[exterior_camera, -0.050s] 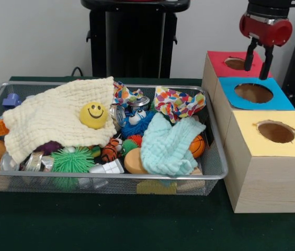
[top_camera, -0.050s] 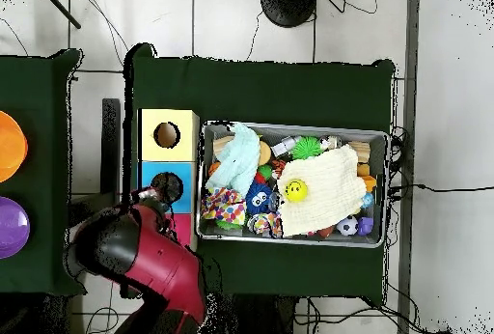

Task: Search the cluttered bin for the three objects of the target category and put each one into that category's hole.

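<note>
- Red-and-black gripper (exterior_camera, -0.050s: 258, 64) hangs empty over the blue-topped wooden box (exterior_camera, -0.050s: 218, 58), jaws parted
- Wire-mesh bin (exterior_camera, -0.050s: 216, 151) of clutter lies right beside the row of boxes; target category undeterminable

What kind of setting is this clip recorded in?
Most likely a robotics lab set up for a sorting test. A wire bin of toys and cloths sits on a green-covered table beside a row of wooden boxes with red, blue and yellow holed tops, and cables trail over the tiled floor.
</note>
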You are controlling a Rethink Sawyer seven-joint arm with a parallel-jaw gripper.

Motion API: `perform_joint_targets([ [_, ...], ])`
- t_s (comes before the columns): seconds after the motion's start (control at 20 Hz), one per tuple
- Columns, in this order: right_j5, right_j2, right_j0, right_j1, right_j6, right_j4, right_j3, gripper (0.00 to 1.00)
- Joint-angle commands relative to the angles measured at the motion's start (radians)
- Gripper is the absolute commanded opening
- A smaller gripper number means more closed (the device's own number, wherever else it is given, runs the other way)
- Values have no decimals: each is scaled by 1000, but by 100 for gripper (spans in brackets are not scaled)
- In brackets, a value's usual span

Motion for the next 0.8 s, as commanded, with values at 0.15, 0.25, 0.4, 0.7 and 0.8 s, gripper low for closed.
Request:
perform_joint_targets([
  [0.15,200,-156,-69,39,-5,-240,-189,100],
  [0.25,197,-132,-110,12,-39,-280,-187,100],
  [0.4,168,-82,-178,-24,-87,-335,-172,100],
  [0.7,102,46,-345,-80,-174,-444,-128,100],
  [0.8,67,100,-407,-90,-186,-467,-100,100],
])
